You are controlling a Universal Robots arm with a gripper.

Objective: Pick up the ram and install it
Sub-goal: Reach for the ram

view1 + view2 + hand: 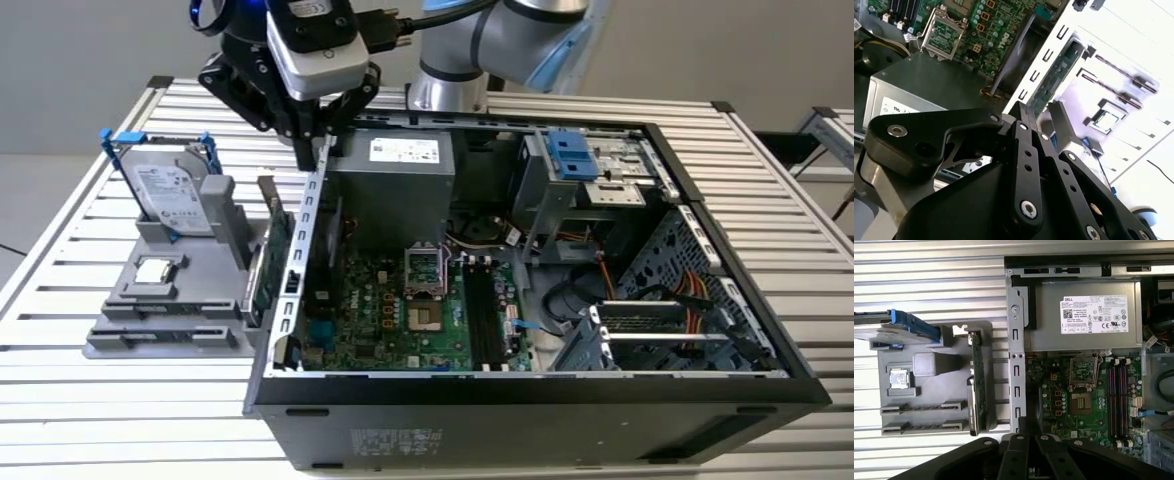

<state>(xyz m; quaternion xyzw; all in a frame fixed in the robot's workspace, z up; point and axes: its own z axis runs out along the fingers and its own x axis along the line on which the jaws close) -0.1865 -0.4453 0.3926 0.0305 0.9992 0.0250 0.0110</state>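
My gripper (314,160) hangs above the back end of the open computer case's side wall (300,260), between the grey parts fixture (114,340) and the power supply (394,190). Its black fingers meet at the tips in both wrist views, gripper (1023,111) and gripper (1028,424), and I see nothing between them. I cannot pick out the ram. The long dark memory slots (1119,400) lie beside the processor socket (1081,390) on the motherboard; whether a stick sits in them I cannot tell. Two long grooved holders (924,416) sit at the fixture's front.
The fixture also carries a silver hard drive (171,195) in a blue-trimmed frame, a processor chip (156,268) and a green expansion card (274,255) standing on edge next to the case wall. Drive bays and cables (667,300) fill the case's far side. Everything rests on a slatted metal table (80,420).
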